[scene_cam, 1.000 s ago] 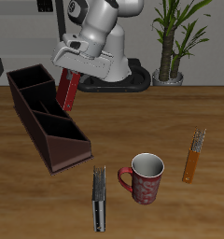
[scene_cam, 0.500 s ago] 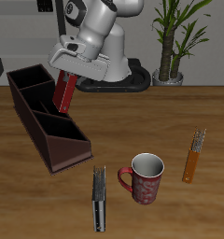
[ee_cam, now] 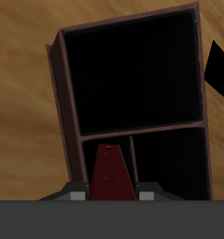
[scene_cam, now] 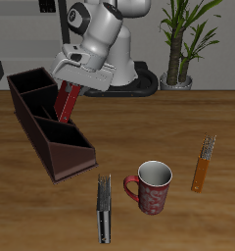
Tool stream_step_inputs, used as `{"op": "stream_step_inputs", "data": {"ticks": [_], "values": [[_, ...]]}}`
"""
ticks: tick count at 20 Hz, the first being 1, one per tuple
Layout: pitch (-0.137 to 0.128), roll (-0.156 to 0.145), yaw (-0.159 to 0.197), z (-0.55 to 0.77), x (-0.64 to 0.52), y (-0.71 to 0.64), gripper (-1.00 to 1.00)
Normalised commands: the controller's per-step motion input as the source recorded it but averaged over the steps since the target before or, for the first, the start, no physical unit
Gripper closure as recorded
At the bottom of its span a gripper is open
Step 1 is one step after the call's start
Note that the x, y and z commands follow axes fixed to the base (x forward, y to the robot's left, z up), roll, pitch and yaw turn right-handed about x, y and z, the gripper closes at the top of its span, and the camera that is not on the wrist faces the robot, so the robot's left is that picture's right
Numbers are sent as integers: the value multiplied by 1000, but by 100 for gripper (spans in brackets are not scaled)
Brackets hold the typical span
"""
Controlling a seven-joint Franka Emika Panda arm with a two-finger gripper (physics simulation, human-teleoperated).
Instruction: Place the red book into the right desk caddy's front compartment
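Clearly, the gripper [scene_cam: 69, 86] is clamped on the red book [scene_cam: 65, 102]. Slim and dark red, it hangs upright over the right desk caddy [scene_cam: 51, 132].

Open sections of the right desk caddy [ee_cam: 133, 79] lie clear beneath my gripper [ee_cam: 111, 195]; only its divider [ee_cam: 137, 132] and slanted walls obstruct.

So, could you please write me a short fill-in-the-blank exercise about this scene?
1. The gripper holds the ____ book.
2. That book hangs over the right desk ____.
3. The red mug stands ____ on the table.
4. The orange book lies beside the mug, not in the ____.

Missing words: red; caddy; upright; caddy
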Motion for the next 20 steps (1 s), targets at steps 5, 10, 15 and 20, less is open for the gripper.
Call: {"op": "stream_step_inputs", "data": {"ticks": [5, 10, 15, 20], "values": [[29, -21, -5, -184, 34, -132, 100], [31, -6, -15, -154, -30, -73, 100], [38, 6, -1, -193, 28, 18, 100], [27, -8, 6, -156, 73, -14, 100]]}}
